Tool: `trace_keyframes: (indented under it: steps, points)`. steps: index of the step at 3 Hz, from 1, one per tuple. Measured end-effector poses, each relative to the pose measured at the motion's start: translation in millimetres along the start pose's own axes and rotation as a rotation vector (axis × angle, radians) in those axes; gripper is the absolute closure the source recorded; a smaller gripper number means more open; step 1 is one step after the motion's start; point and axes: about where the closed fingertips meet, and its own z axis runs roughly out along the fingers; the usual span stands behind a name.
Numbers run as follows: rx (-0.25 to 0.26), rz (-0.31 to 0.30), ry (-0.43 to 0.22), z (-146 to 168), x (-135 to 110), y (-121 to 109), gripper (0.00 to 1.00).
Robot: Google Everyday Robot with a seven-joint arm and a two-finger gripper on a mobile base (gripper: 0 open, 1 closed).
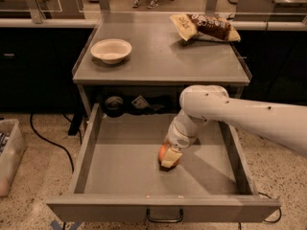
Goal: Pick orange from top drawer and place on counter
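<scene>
Pincer (169, 159) clasping orange (163, 152) in top drawer (120, 176), bowl (111, 50), snack bag (204, 28) on counter (158, 63)

One orange (163, 152) lay in the one open top drawer (120, 169), the robot's single gripper (170, 159) down at the fruit; the one counter (158, 63) above held one white bowl (111, 50) and one snack bag (204, 28) (one plastic bin (10, 150) sat on the floor, far left)

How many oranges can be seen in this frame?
1. The orange lies right of centre in the open top drawer, partly covered by the pincer. Others could be hidden in the drawer's dark back.
</scene>
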Motion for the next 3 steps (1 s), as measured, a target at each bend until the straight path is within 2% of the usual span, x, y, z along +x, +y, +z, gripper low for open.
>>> trace_keyframes:
  steps: [1, 3]
  points:
    - [-0.025, -0.031, -0.067, -24.9, -15.9, -2.0, 1.00]
    - [0.022, -0.152, -0.146, -136.3, -60.0, -27.4, 1.00]
